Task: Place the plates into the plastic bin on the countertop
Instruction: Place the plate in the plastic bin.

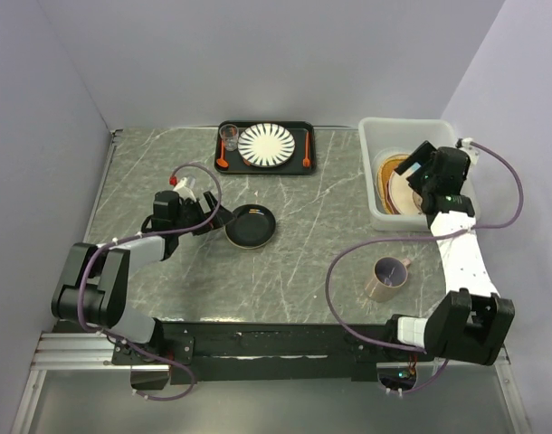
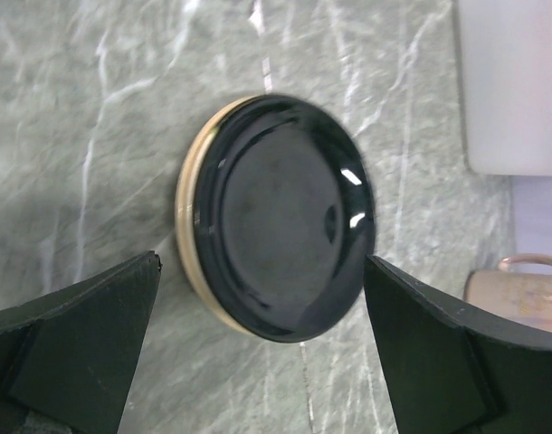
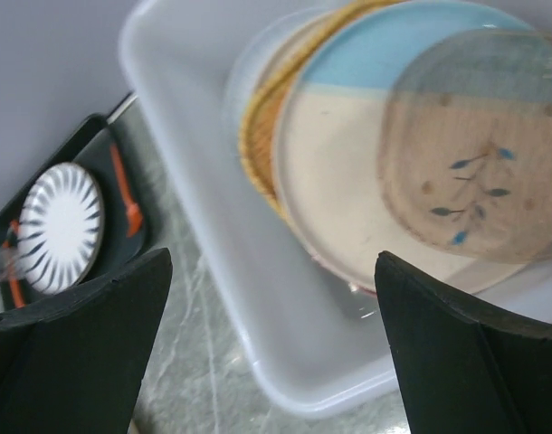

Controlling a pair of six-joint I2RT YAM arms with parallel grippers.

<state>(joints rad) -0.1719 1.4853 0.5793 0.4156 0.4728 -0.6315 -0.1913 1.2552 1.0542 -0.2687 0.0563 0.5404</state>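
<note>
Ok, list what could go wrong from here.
The small glossy black plate lies flat on the grey-green marble countertop, so the open left gripper might slide it instead of lifting it. The pinkish mug stands near the path to the white translucent plastic bin. The right gripper hovers over that bin, risking a clash.

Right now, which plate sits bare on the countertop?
The small glossy black round plate, alone on the marble countertop; others sit in the white plastic bin or on the black tray.

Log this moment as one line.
left gripper: open, facing black plate on countertop | right gripper: open, over plastic bin holding stacked plates | pending: black plate not yet binned
</note>
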